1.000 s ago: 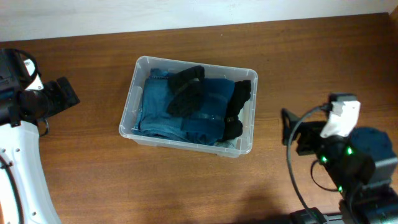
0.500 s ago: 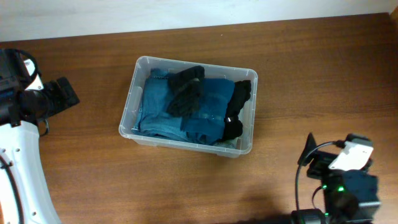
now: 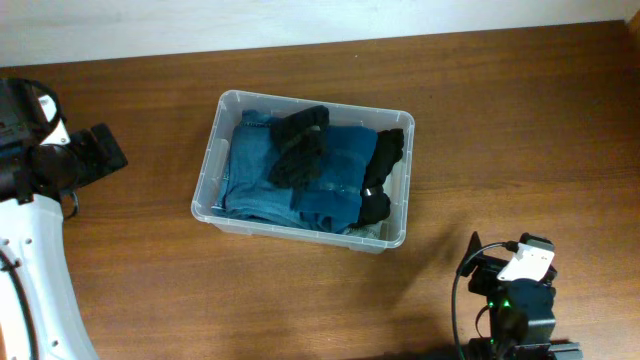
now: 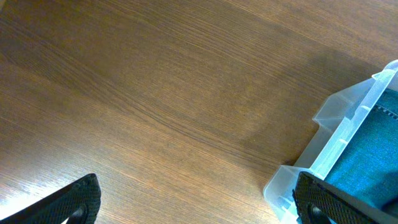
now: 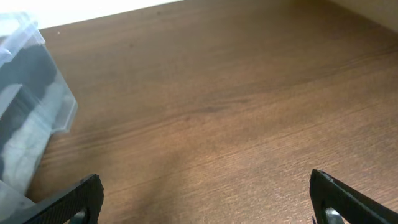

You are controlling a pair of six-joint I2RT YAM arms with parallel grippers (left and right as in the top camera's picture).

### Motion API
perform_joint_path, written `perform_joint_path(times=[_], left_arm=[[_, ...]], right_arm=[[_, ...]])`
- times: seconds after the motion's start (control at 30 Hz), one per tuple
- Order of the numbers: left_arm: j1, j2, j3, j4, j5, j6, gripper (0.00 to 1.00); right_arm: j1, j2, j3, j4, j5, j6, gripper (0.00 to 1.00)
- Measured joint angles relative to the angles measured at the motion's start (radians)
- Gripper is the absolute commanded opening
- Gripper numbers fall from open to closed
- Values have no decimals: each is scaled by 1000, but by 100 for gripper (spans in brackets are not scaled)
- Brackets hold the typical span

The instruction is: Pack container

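Observation:
The clear plastic container [image 3: 214, 150] stands on the wooden table at centre. It holds folded blue cloth [image 3: 330, 190] with black items [image 3: 298, 148] on top and along the right side. My left gripper [image 3: 100, 150] is open and empty at the table's left, apart from the container. Its wrist view shows a corner of the container [image 4: 339, 134] at the right and both fingertips [image 4: 81, 198] far apart. My right gripper [image 3: 470, 262] is open and empty at the lower right. Its wrist view shows the container's end [image 5: 28, 112] at the left.
The wooden table [image 3: 480, 110] ends at a white wall along the top. The left arm's white body [image 3: 30, 290] fills the lower left corner. The right arm's base [image 3: 515, 310] with a green light sits at the bottom edge.
My right arm has drawn back down and left toward the bottom edge of the overhead view. The left arm and the container have not moved.

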Motion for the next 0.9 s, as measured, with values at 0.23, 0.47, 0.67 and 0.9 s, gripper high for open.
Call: perform_joint_path(times=[0.23, 0.47, 0.67, 0.9], left_arm=[[0, 0, 0, 0, 0, 0, 100], [0, 0, 0, 0, 0, 0, 100], [0, 0, 0, 0, 0, 0, 100], [0, 0, 0, 0, 0, 0, 100]], right_arm=[[0, 0, -46, -5, 0, 1, 98], [0, 0, -66, -11, -4, 0, 98], [0, 0, -66, -11, -4, 1, 98], [0, 0, -66, -11, -4, 0, 98]])
